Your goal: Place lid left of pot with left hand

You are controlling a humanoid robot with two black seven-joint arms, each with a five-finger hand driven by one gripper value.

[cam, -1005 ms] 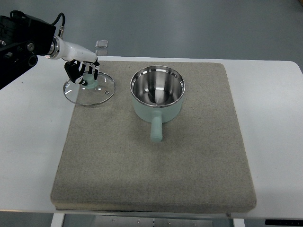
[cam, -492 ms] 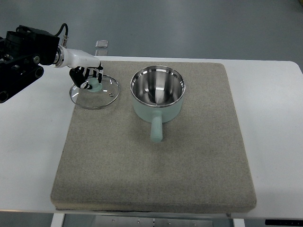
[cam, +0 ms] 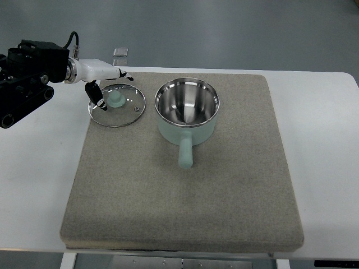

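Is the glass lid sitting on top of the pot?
No, the lid lies flat on the grey mat to the left of the open pot, whose shiny inside is uncovered.

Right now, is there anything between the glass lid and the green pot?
No. In the top view, only a narrow strip of bare grey mat separates the lid from the pot; they sit apart.

Lid beside pot, both on the mat.
The round glass lid (cam: 117,105) lies just left of the mint-green steel-lined saucepan (cam: 186,110), both on the grey felt mat (cam: 224,190).
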